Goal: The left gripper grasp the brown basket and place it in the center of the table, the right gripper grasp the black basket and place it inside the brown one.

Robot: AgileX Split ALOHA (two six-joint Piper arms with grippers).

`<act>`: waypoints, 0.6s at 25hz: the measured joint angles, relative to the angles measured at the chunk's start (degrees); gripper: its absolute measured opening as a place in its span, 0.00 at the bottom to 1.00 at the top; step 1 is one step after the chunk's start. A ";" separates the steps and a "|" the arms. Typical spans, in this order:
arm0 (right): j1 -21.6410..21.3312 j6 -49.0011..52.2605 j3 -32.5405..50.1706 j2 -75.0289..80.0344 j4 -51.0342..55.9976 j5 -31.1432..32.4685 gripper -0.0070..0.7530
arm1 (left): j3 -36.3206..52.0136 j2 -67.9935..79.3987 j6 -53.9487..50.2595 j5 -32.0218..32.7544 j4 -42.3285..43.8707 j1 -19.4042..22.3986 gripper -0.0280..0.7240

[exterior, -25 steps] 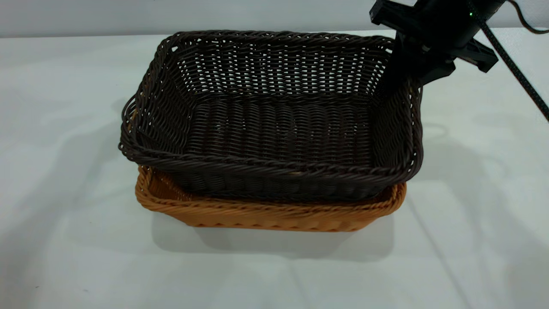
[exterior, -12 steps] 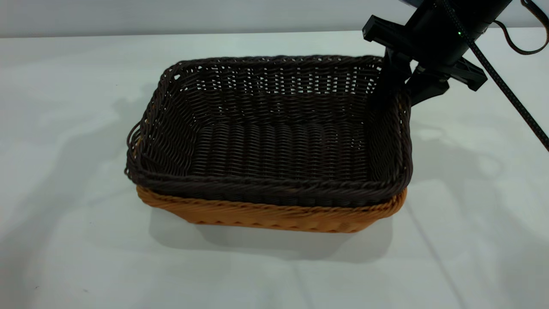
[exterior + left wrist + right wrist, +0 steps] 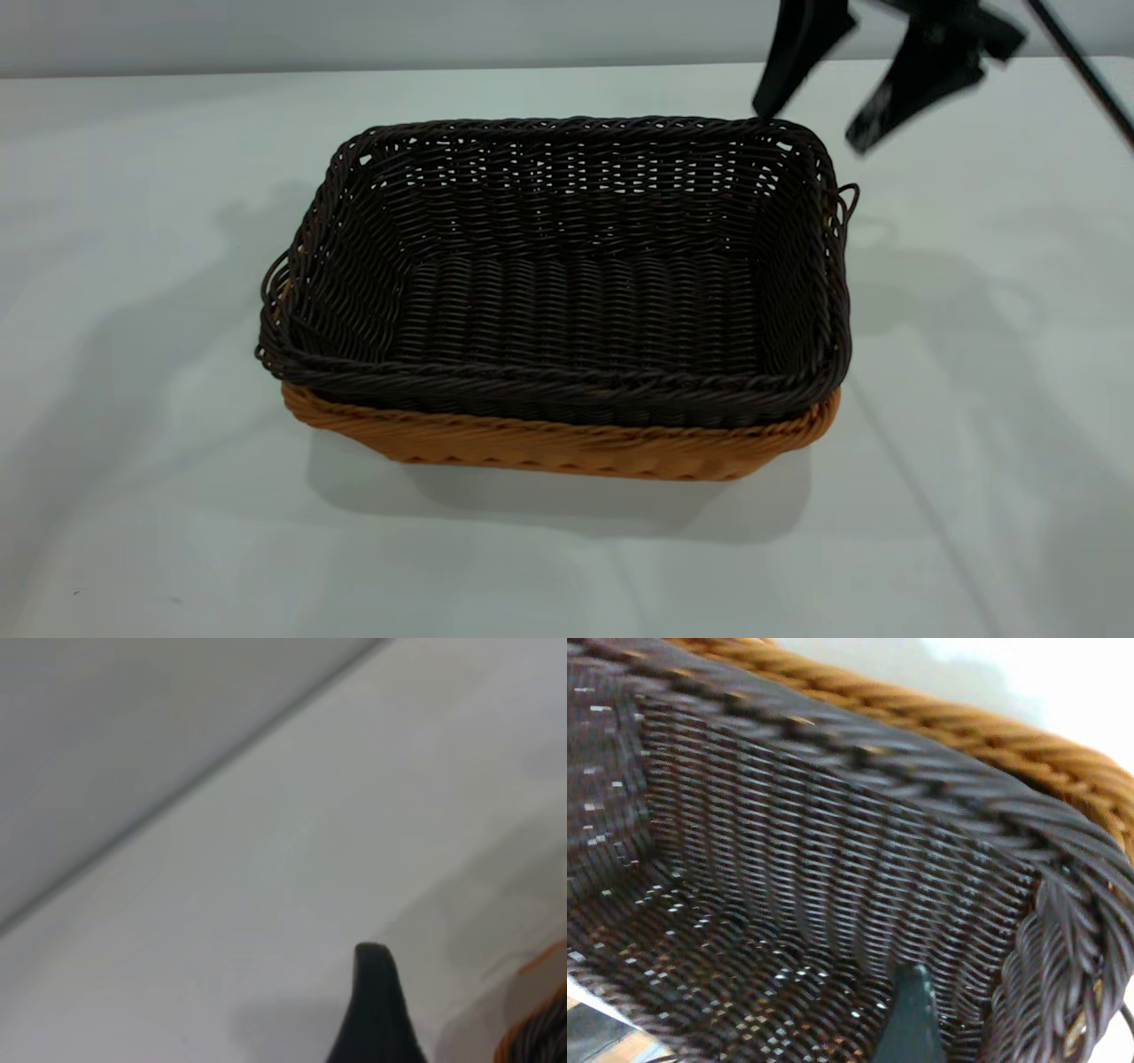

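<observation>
The black basket (image 3: 567, 275) sits nested inside the brown basket (image 3: 567, 447) in the middle of the table (image 3: 142, 496). Only the brown basket's front wall and rim show below it. My right gripper (image 3: 808, 130) is open and empty, hanging above the black basket's far right corner, clear of the rim. In the right wrist view, one finger (image 3: 911, 1019) is over the black basket's inner wall (image 3: 833, 859), with the brown rim (image 3: 966, 726) behind it. Of my left gripper only one black fingertip (image 3: 376, 1001) shows, over bare table beside the brown basket's edge (image 3: 532, 1005).
A small loop handle (image 3: 848, 199) sticks out at the black basket's right end. The white table runs on all sides of the baskets, and its far edge meets a grey wall (image 3: 354, 31).
The black basket came down and settled level inside the brown one. My right gripper let go of its far right rim, opened and lifted up.
</observation>
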 joint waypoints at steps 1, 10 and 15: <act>0.00 0.13 -1.72 -0.83 -0.17 1.38 0.72 | 0.00 -1.62 0.00 0.12 0.00 0.00 0.69; 0.00 0.14 -5.88 -18.87 -0.85 9.23 0.72 | 0.00 -17.73 -6.79 8.78 3.96 0.07 0.69; 0.00 0.14 -5.02 -32.50 -0.85 10.05 0.72 | 0.05 -24.89 -16.61 10.72 9.15 0.07 0.69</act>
